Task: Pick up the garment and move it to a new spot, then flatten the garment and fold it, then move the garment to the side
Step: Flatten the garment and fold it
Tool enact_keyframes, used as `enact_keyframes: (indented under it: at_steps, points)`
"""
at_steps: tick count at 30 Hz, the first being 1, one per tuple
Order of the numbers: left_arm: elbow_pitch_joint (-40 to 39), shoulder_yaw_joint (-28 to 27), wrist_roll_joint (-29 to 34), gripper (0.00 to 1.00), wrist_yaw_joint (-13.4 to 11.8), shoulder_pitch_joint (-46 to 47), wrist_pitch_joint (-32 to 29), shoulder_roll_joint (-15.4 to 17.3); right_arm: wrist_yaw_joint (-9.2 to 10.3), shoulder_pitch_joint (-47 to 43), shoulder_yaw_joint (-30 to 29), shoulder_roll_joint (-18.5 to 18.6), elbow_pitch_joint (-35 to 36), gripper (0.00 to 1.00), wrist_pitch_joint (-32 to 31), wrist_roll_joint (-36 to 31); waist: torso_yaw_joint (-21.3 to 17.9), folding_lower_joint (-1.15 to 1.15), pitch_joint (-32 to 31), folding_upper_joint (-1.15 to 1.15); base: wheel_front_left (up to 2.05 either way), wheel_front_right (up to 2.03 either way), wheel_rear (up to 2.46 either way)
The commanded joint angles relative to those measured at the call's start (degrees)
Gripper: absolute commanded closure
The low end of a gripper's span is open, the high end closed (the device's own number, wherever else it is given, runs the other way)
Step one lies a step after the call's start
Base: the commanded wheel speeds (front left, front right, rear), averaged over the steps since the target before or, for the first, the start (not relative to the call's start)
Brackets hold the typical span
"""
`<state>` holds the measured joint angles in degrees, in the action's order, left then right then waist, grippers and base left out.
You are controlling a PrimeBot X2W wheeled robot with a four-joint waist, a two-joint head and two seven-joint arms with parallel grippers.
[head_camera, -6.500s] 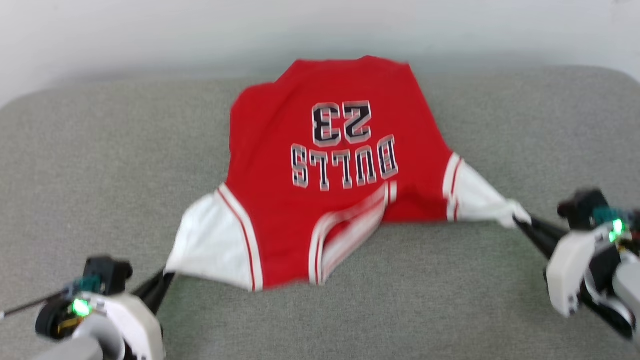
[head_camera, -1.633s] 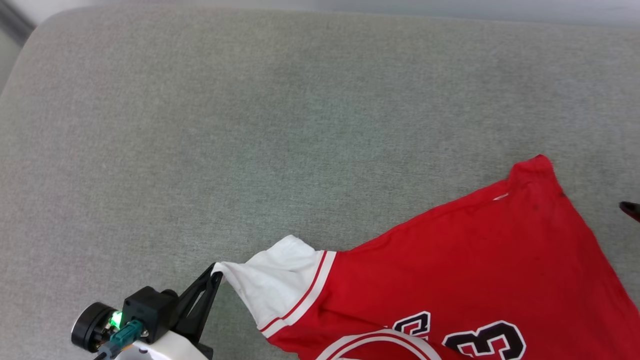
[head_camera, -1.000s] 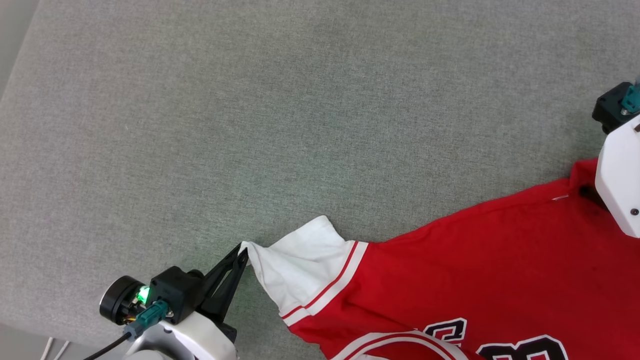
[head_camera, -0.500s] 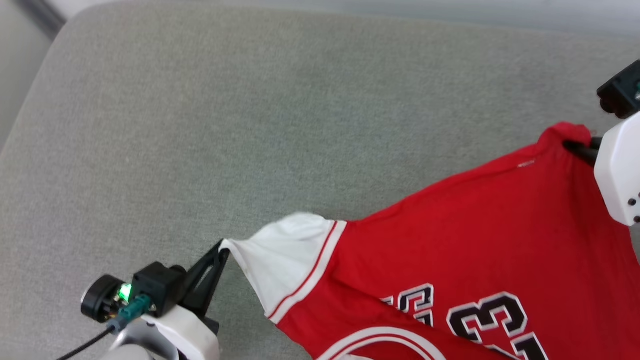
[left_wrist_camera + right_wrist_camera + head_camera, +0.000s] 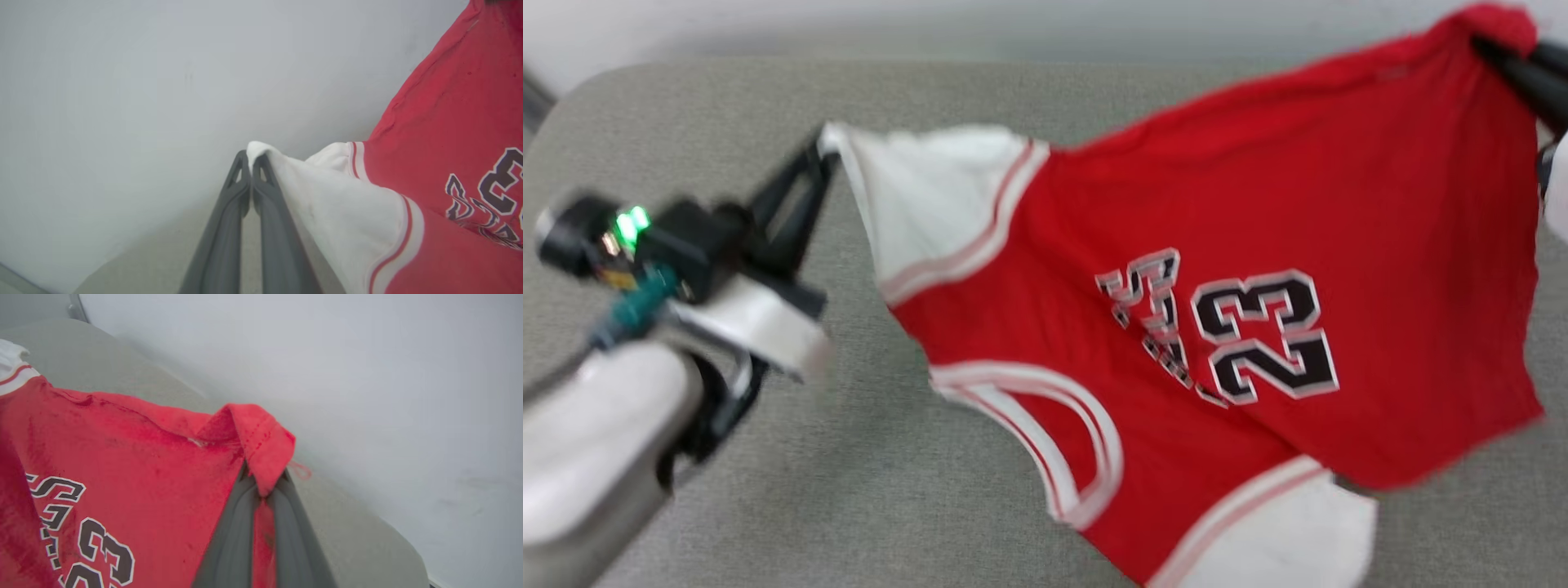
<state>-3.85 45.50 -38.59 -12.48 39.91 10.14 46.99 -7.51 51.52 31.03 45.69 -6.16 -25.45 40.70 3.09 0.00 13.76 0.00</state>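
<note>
1. Two pincers, one shirt, going from my side outward. Closest is the free white sleeve [image 5: 1282, 539] of the garment [image 5: 1380, 204], dangling low by the near edge of the grey cushion [image 5: 849, 490], right of the middle. Can't tell if it touches the cushion, the shot is pretty blurry.
2. Next up, the pale left forearm [image 5: 588, 441] comes in over the near-left corner, with a green light [image 5: 629, 224] glowing on the wrist.
3. Mid-cushion, the red body of the garment [image 5: 449, 122] hangs spread out. The striped neck trim [image 5: 1094, 457] sags toward me, and the black "23" [image 5: 1262, 335] reads fine. The letters beside it are scrunched in a fold.
4. The left pincer [image 5: 823, 155] is clenched on the tip of the other white sleeve, up toward the far-left corner. In the left wrist view its fingers [image 5: 229, 228] are pressed together, with white cloth pinched at the left pincer [image 5: 250, 157] tips.
5. The right pincer [image 5: 1486, 47] is clamped on a red hem corner, over the far edge toward the right. In the right wrist view the garment [image 5: 143, 457] flops over the right pincer [image 5: 261, 490] tips.
6. The shirt's top edge runs fairly taut between the two grips.
7. Farthest back, a plain pale wall [image 5: 931, 24].
</note>
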Motion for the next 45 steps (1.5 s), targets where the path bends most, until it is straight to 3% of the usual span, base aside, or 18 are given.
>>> enact_keyframes:
  at_steps: [1,11,21,29,35,45]
  points:
    - [0.25,-0.69,0.24,1.00,0.40,2.18,-0.44,-0.13,0.04,1.14,-0.52,-1.00,-0.02,1.00,0.56,-0.69,-0.71,0.00,1.12,0.00,0.00,0.00,0.00]
    - [7.85,-4.22,5.36,1.00,6.58,28.68,-5.01,-4.49,0.04,15.38,-7.81,-9.32,-4.76,1.00,2.67,-10.57,-2.76,0.00,8.51,0.00,0.00,0.00,0.00]
    - [21.62,-5.48,9.38,1.00,12.14,53.27,-5.44,-11.45,0.04,36.47,-10.97,-14.24,-14.51,1.00,2.82,-18.30,-2.87,0.00,15.57,0.00,0.00,0.00,0.00]
    - [33.08,-6.23,11.02,1.00,15.61,68.52,-3.44,-15.71,0.05,50.60,-9.54,-16.61,-22.62,1.00,4.55,-23.22,-2.11,0.00,20.52,0.00,0.00,0.00,0.00]
    - [40.32,-6.17,10.72,1.00,17.02,72.90,-0.05,-18.36,0.05,54.85,-7.56,-18.76,-29.23,1.00,7.21,-24.29,-1.69,0.00,22.89,0.00,0.00,0.00,0.00]
    - [47.08,-3.74,9.18,1.00,18.33,62.74,3.78,-20.06,0.05,46.51,-0.99,-21.71,-39.35,1.00,13.45,-20.64,-1.96,0.00,21.58,0.00,0.00,0.00,0.00]
